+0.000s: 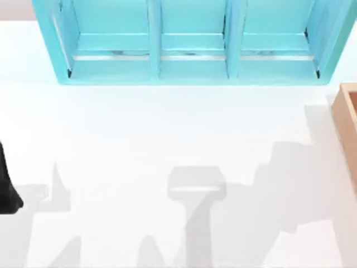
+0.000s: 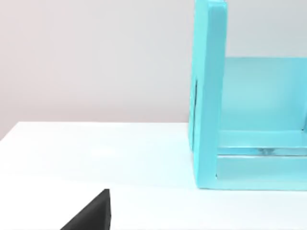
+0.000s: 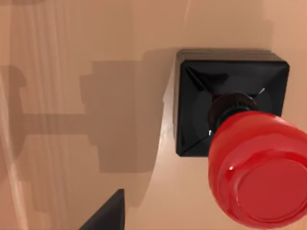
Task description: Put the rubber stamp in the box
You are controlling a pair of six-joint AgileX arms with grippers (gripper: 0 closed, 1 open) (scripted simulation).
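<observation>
Rubber stamp (image 3: 230, 110) found resting upright on the tan wooden floor of the box (image 3: 72, 57), base flat against the wood. Base: black, square, glossy, with bevelled top faces rising toward a short dark neck. Handle: glossy red rounded knob with a flat circular top, overhanging one corner of the base in the right wrist view. Shadow of an arm and gripper cast across the box floor beside the stamp. Stamp free of any fingers.

Box (image 1: 347, 125) seen at the top view's right edge, tan wall only, well apart from the light-blue shelf unit (image 1: 189, 50) standing along the far side of the white table (image 1: 167, 139).

Left arm (image 1: 6, 190) parked at the table's left edge, dark body partly in frame. Finger state of left and right grippers: cannot tell.
</observation>
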